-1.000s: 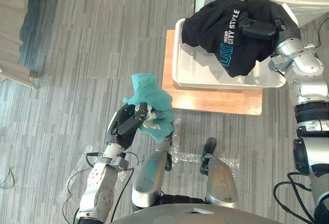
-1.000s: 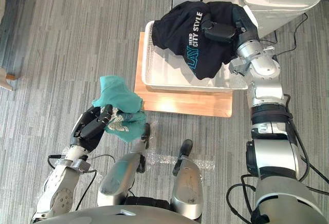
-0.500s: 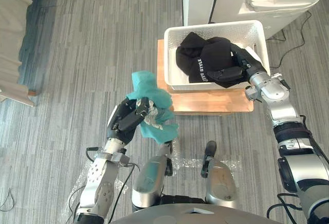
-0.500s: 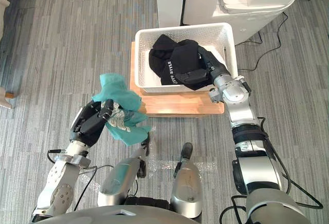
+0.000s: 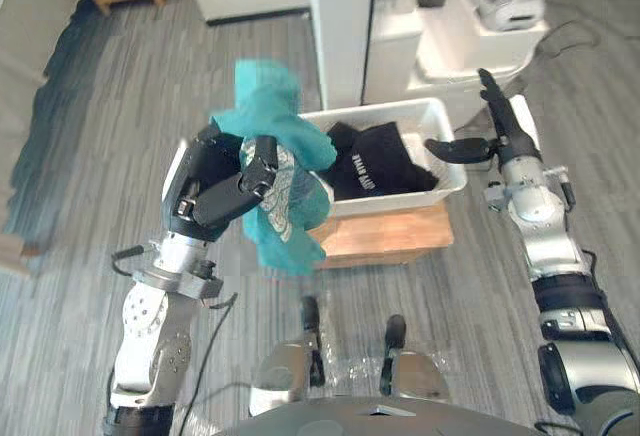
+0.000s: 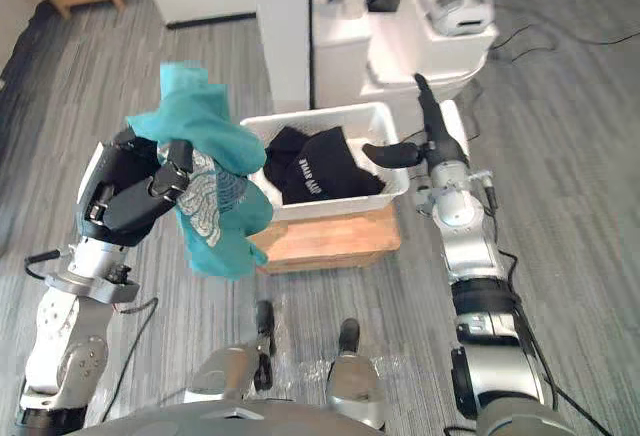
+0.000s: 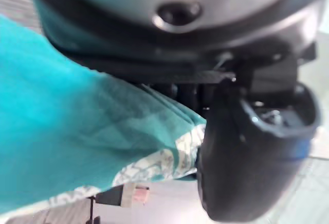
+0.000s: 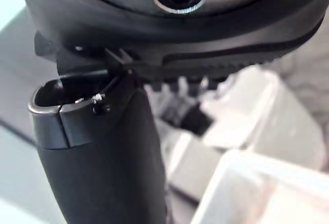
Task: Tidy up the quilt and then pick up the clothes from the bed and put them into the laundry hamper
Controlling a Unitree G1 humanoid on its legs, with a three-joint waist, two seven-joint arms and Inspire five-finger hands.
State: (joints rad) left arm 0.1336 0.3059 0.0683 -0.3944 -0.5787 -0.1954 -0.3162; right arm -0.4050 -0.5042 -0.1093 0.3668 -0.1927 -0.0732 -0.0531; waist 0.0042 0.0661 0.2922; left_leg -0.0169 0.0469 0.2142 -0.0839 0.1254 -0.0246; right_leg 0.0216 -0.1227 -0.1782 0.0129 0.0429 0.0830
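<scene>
Now, in the left eye view, the right hand (image 5: 497, 136) is off the black shirt (image 5: 375, 161) and hangs just past the right end of the hamper (image 5: 448, 178), fingers straight, thumb spread, holding nothing. A second ago it had that shirt bunched in its grasp over the hamper. The shirt now lies loose inside, so I count one garment as delivered. The left hand (image 5: 215, 191) has risen and come nearer, its fingers curled tight round the teal garment (image 5: 272, 131). The cloth stands above the fist and droops below it. It overlaps the hamper's left end in this view, though I judge it not yet over the opening. The whole scene has slid too, so the head has moved. The hamper rests on a wooden stand (image 5: 385, 238)

The right eye view agrees: shirt in, right hand (image 6: 432, 141) spread beside the rim, teal garment (image 6: 200, 146) aloft in the left fist

The left wrist view has teal cloth with a pale patterned edge pressed against the left hand (image 7: 257, 152), which looks a firm hold

The right wrist view has the right hand (image 8: 97, 147) with nothing in it and what looks like the white hamper rim beyond

Pale lettering runs across the black shirt, too small and creased to read, and the teal garment's pale print is a pattern, with no words I can make out
</scene>
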